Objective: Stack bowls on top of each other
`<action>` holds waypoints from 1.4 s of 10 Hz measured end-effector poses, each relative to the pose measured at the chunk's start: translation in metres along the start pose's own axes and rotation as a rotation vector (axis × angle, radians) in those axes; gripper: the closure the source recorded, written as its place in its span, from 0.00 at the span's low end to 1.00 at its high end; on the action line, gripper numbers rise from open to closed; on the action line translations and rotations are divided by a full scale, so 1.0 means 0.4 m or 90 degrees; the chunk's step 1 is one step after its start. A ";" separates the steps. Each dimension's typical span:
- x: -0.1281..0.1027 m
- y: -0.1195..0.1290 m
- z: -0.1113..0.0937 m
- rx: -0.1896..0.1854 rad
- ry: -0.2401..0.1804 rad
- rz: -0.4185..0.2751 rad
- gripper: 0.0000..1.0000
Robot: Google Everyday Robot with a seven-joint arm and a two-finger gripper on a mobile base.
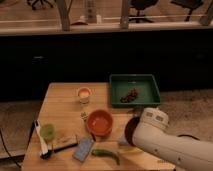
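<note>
Here, the hand [125, 140] is seen at the dark reddish-brown bowl [131, 127] — its grip cannot be told — and on the worktop [60, 100] the orange bowl [100, 122] is found just beside, toward the middle.

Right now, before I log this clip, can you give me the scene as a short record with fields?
surface: wooden table
orange bowl: upright, near the table's middle
dark reddish-brown bowl: right of the orange bowl, partly hidden by the arm
stack status: not stacked; whether the dark reddish-brown bowl is held cannot be told
pincer: at the dark reddish-brown bowl's near edge, mostly hidden behind the arm, its grip cannot be told
other items: green tray at the far right, pale cup, green cup
</note>
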 end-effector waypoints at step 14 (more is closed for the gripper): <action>0.055 -0.165 -0.051 0.197 -0.093 -0.072 0.95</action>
